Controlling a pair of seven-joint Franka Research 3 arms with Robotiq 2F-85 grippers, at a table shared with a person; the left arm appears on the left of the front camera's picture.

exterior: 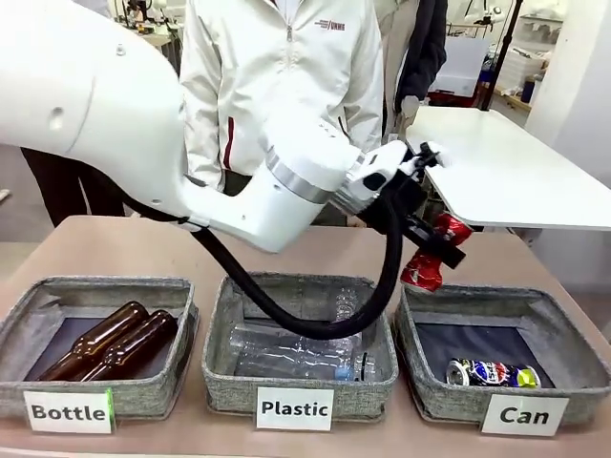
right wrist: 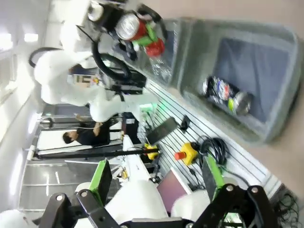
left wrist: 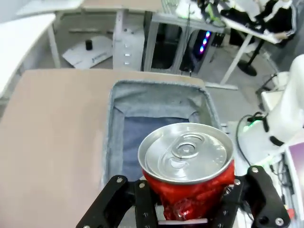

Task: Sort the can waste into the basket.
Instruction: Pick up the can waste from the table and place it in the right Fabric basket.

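Observation:
My left gripper [exterior: 437, 250] reaches across from the left and is shut on a crushed red can [exterior: 427, 258], held in the air just over the far rim of the grey basket [exterior: 412, 329] labelled "Can". In the left wrist view the red can [left wrist: 189, 166] sits between the fingers, silver top toward the camera, with the basket [left wrist: 156, 102] beyond it. A blue-silver crushed can [exterior: 492, 373] lies inside that basket, also visible as the same can [right wrist: 223, 94] in the right wrist view. My right gripper [right wrist: 156, 183] stands open, fingers wide with nothing between them.
The "Plastic" basket [exterior: 220, 377] holds clear bottles; the "Bottle" basket [exterior: 19, 329] holds two brown glass bottles [exterior: 110, 342]. A person in a white jacket [exterior: 282, 76] stands at the far side. A white table [exterior: 516, 172] is at the back right.

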